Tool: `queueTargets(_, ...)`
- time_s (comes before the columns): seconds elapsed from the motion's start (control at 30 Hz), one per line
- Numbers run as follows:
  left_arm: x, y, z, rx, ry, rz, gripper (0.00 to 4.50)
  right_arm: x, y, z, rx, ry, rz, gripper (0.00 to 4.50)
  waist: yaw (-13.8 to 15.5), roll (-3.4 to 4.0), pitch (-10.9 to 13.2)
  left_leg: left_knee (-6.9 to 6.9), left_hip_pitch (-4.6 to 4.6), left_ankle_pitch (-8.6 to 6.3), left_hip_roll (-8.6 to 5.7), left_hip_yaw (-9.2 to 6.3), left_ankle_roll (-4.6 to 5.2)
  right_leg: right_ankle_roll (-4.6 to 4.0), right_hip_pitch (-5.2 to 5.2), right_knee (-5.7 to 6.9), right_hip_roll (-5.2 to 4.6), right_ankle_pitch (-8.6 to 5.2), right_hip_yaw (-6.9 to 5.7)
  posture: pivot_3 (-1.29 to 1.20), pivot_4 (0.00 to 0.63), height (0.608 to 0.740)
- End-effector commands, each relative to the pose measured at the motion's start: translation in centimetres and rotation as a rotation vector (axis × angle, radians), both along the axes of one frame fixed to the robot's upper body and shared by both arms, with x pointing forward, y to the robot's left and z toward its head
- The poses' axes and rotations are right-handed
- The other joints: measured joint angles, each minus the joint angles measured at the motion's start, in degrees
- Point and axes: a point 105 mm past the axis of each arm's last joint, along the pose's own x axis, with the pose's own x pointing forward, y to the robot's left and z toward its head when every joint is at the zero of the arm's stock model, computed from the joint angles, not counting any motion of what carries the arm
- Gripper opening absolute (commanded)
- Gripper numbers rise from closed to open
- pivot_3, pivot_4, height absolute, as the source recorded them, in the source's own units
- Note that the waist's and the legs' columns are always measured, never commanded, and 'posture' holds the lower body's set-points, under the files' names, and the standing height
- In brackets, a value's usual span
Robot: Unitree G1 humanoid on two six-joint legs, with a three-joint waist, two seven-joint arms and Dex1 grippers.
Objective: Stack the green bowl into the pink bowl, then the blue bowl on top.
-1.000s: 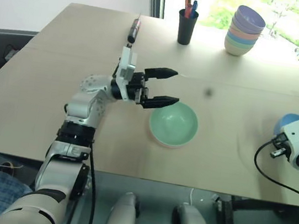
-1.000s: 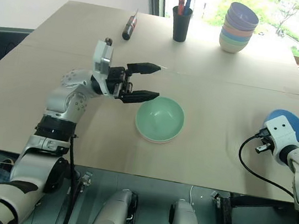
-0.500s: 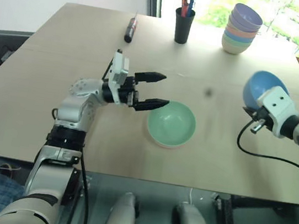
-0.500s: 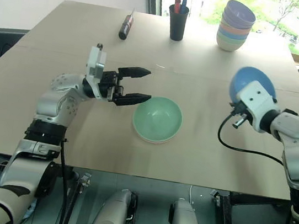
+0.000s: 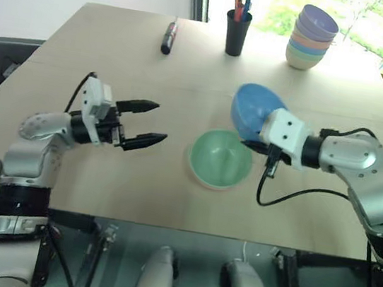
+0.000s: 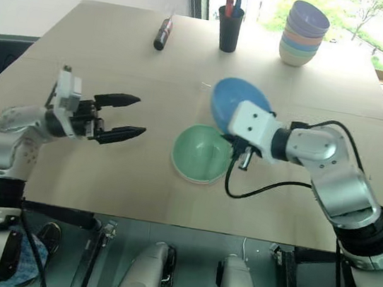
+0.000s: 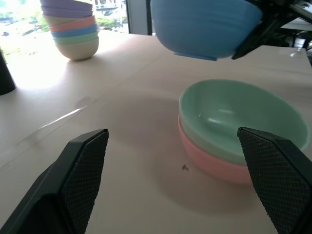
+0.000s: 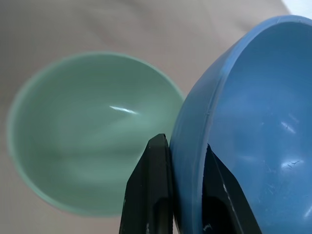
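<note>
Above green bowl (image 5: pixel 220 158): right end effector (image 8: pixel 187 195) pinches blue bowl (image 5: pixel 252 109) rim; left end effector (image 5: pixel 146 121) wide open, empty, level.

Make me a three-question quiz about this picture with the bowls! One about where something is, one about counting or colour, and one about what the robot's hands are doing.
1. Where is the green bowl?
A. nested inside the pink bowl
B. on top of the pastel stack
C. inside the black pen cup

2. What colour is the bowl held up in the air?
A. pink
B. blue
C. green

3. What is the left gripper doing?
A. holding the screwdriver
B. pinching a bowl
C. open, holding nothing

Answers:
1. A, the left wrist view shows the green bowl sitting in the pink one on the table.
2. B, the right gripper pinches the rim of the blue bowl above the green bowl.
3. C, its two fingers stand apart with only table between them.
</note>
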Motion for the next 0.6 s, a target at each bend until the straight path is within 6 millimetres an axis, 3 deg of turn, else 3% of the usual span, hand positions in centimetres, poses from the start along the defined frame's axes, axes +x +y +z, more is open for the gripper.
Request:
queueTargets(0.03, -0.8, 0.8, 1.7, 0.01, -0.055, 0.013, 4.5, -1.6, 1.5, 1.0, -0.026, -0.046, 0.103, 0.01, 0.1, 0.0, 0.0, 0.0, 0.0, 0.0, 0.0, -0.01, 0.0, 0.0, 0.0, 0.01, 0.0, 0.0, -0.01, 0.0, 0.15, 0.74)
queueTargets(0.3, -1.1, 1.5, 1.7, 0.035, -0.04, 0.026, 4.5, -3.1, 3.4, 1.0, -0.07, -0.061, 0.201, 0.01, -0.2, 0.0, 0.0, 0.0, 0.01, 0.0, 0.01, 0.0, 0.0, -0.01, -0.03, 0.08, 0.02, 0.0, 0.0, 0.0, 0.15, 0.74)
queueTargets(0.37, -1.2, 1.6, 1.6, 0.039, -0.035, 0.025, 4.5, -3.4, 3.5, 0.8, -0.082, -0.048, 0.209, 0.78, -0.2, 0.0, 0.0, 0.0, 0.01, 0.0, 0.01, 0.0, 0.0, -0.01, -0.04, 0.08, 0.02, 0.0, 0.0, 0.0, 0.15, 0.74)
queueTargets(0.5, -1.0, 1.5, 1.8, 0.044, -0.032, 0.014, 4.5, -3.5, 4.0, 1.4, -0.065, -0.069, 0.207, 1.62, -0.2, -0.01, 0.0, 0.0, 0.02, 0.0, 0.01, 0.01, 0.0, -0.01, -0.04, 0.08, 0.02, 0.0, 0.0, 0.0, 0.15, 0.74)
queueTargets(0.6, -0.8, 1.3, 1.9, 0.046, -0.032, 0.003, 4.5, -3.5, 4.0, 2.0, -0.033, -0.061, 0.189, 2.79, -0.2, -0.01, 0.0, 0.0, 0.02, 0.0, 0.02, 0.01, 0.0, -0.02, -0.04, 0.09, 0.02, 0.0, 0.0, 0.0, 0.15, 0.74)
